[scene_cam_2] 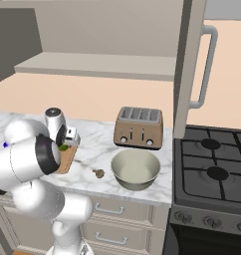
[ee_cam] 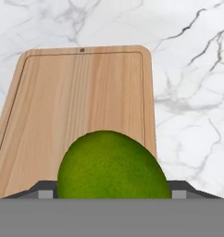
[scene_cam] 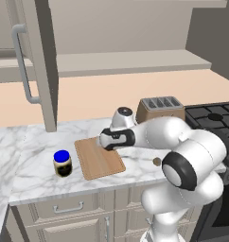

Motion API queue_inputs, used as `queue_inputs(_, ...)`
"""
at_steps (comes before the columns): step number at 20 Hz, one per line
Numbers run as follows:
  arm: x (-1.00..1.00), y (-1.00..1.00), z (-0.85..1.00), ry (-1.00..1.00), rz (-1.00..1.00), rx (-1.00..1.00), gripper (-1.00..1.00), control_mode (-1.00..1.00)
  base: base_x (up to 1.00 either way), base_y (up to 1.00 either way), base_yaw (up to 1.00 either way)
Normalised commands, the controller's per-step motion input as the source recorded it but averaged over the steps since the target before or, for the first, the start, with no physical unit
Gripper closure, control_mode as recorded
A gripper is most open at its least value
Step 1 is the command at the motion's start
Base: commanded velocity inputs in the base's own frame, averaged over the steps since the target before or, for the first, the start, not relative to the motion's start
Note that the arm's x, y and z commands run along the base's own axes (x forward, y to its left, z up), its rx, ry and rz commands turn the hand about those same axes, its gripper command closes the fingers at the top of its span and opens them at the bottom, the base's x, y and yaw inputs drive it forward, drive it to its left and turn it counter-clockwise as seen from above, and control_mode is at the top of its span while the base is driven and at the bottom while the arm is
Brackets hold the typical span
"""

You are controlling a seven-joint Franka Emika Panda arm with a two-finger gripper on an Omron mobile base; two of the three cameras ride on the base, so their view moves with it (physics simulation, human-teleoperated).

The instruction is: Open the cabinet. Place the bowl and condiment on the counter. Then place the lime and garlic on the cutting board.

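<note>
Lime, the small smooth bright green ball (ee_cam: 114, 164), is sitting gripped in the pincer (ee_cam: 113, 190) above the flat light-brown wooden cutting board (ee_cam: 77, 111) on the white marble bench (ee_cam: 192, 69); lowering gently before releasing should be keeping it from rolling rightwards off the board.

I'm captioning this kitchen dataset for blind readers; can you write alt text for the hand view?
A bright green lime sits large at the bottom of the frame, held between the hand's finger tips, just above a light-brown wooden cutting board. The board lies flat on a white marble counter with grey veins.
</note>
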Motion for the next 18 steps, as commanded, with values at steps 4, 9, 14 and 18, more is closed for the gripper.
queue_inputs(4, 0.08, 0.00, -0.01, 0.03, 0.00, 0.00, 1.00, -1.00, 0.00, 0.00, 0.00)
queue_inputs(9, 0.26, 0.01, -0.34, 0.00, 0.00, 0.00, 1.00, -1.00, 0.00, 0.00, 0.00)
queue_inputs(14, 0.26, 0.26, -0.23, 0.00, 0.00, 0.00, 1.00, -1.00, 0.00, 0.00, 0.00)
queue_inputs(18, 0.15, 0.32, 0.00, 0.00, 0.00, 0.00, 1.00, -1.00, 0.00, 0.00, 0.00)
